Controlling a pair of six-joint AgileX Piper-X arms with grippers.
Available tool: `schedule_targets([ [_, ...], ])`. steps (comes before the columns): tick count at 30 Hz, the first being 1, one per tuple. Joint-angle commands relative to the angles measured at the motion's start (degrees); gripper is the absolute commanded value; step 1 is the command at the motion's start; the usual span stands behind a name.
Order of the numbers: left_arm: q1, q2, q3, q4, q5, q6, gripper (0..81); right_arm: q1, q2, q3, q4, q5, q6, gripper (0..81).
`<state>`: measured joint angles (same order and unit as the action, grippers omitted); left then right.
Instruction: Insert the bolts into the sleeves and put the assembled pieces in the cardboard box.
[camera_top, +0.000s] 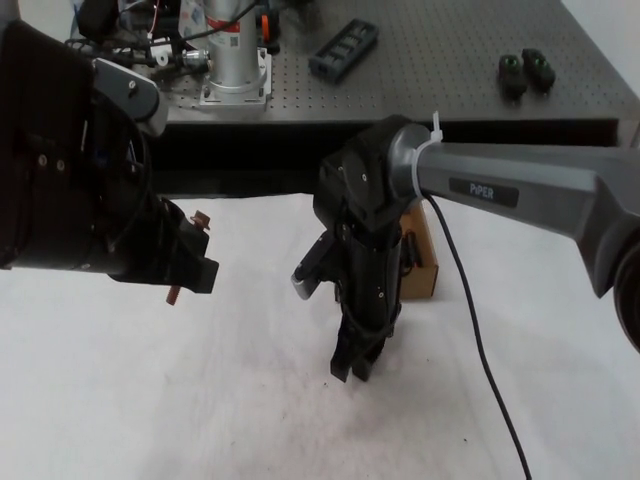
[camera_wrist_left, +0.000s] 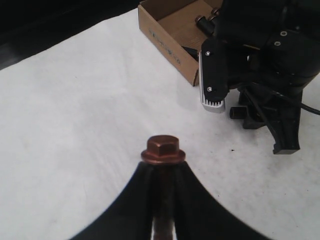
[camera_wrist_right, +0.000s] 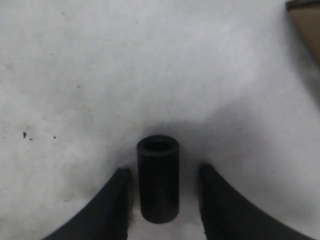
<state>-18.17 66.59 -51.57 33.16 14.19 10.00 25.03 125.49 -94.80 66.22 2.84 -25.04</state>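
The left claw (camera_wrist_left: 163, 172) is clamped on a copper bolt (camera_wrist_left: 163, 149). The hex head sticks out just past the fingertips, and the shank is pinched between the two fingers (camera_wrist_left: 130, 200). In the high view this claw (camera_top: 185, 262) hangs above the left part of the white surface (camera_top: 150, 400), with the bolt (camera_top: 200, 219) tilted and well clear of the cloth.

The right claw (camera_wrist_right: 163, 170) points down near the middle of the surface, its tips close to the cloth (camera_top: 355, 368). Its fingers (camera_wrist_right: 107, 210) stand apart on either side of a black sleeve (camera_wrist_right: 158, 180). A gap shows on each side, so they do not touch it. The sleeve sits on the surface and seems to lie on its side, hollow end sideways.

Just behind the right arm, towards the far edge of the surface and right of its middle, stands the box (camera_wrist_left: 167, 42), open on top. Dark pieces (camera_wrist_left: 201, 21) lie inside, partly hidden by the arm. A black cable (camera_top: 480, 350) runs from the right arm across the cloth to the near edge.

Beyond the far edge lies a perforated plate (camera_top: 450, 55). It carries a metal post (camera_top: 235, 50), a black tray (camera_top: 343, 48) and two small black parts (camera_top: 525, 72).
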Motion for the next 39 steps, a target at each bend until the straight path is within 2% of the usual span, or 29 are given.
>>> schedule_targets([
  [1,0.2,-0.7,-0.2,-0.3,0.2,-0.6,0.7,0.0,1.1,0.7,-1.1,-1.4,-0.3,33.1],
  [5,0.2,-0.7,-0.2,-0.3,0.2,-0.6,0.7,0.0,1.2,0.7,-2.0,-1.8,-0.3,31.4],
  [8,0.2,-0.7,-0.2,-0.3,0.2,-0.6,0.7,0.0,1.2,0.7,-2.5,-5.6,-0.3,31.4],
  [16,0.2,-0.7,-0.2,-0.3,0.6,-0.6,0.7,-0.3,1.3,0.7,-2.8,-4.2,-0.3,30.7],
  [28,0.2,-0.7,-0.2,-0.3,0.6,-0.6,0.7,-0.3,1.3,0.7,-4.2,-6.6,0.2,28.9],
  [30,0.2,-0.7,-0.2,-0.3,0.6,-0.6,0.7,-0.3,1.3,0.7,-4.2,-6.4,0.2,23.7],
  [34,0.2,-0.7,-0.2,-0.3,0.6,-0.6,0.7,-0.5,1.3,0.7,-4.4,-6.2,0.2,0.6],
  [36,0.2,-0.7,-0.2,-0.3,1.2,-0.6,0.7,-0.9,1.3,0.7,-4.6,-6.5,0.9,1.5],
  [39,0.2,-0.7,-0.2,-0.3,6.0,-1.0,0.7,-2.8,-0.6,0.7,-4.6,-9.1,1.7,1.5],
])
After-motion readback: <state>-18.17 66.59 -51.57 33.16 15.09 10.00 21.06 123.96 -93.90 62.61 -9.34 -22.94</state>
